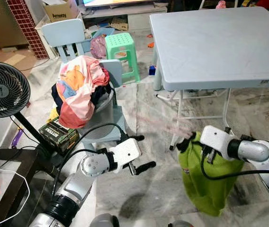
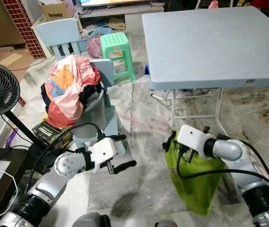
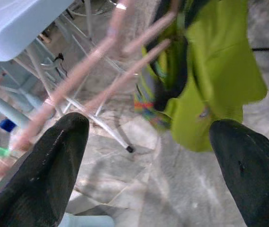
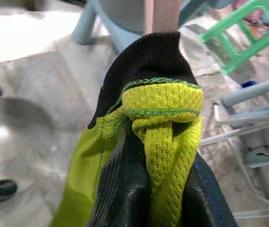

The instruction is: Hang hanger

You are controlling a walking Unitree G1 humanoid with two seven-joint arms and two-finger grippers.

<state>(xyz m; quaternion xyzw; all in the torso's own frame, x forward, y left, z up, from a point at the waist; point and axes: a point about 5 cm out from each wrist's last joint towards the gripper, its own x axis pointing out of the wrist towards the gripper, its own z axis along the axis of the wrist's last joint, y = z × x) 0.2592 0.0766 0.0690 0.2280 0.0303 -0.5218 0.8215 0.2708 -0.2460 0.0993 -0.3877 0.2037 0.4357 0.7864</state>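
A lime-green shirt (image 1: 206, 185) hangs low over the marble floor at the right, below the table's front edge. My right gripper (image 1: 187, 143) is shut on its bunched black-and-green collar (image 4: 163, 101). A pink hanger (image 3: 80, 78) sticks out of the collar toward the table legs and is smeared by motion blur; in the right wrist view its neck (image 4: 162, 13) rises above the collar. My left gripper (image 1: 143, 152) is open and holds nothing, a little left of the shirt at about the same height. Its two black fingers (image 3: 54, 165) frame the hanger and shirt (image 3: 217, 71) in the left wrist view.
A grey folding table (image 1: 219, 42) stands at the back right on thin white legs (image 1: 178, 120). A pile of clothes (image 1: 80, 90) fills a grey bucket on a pale blue chair to the left. A black fan (image 1: 2, 90), a green stool (image 1: 121, 52) and a dark side table (image 1: 18, 172) surround them.
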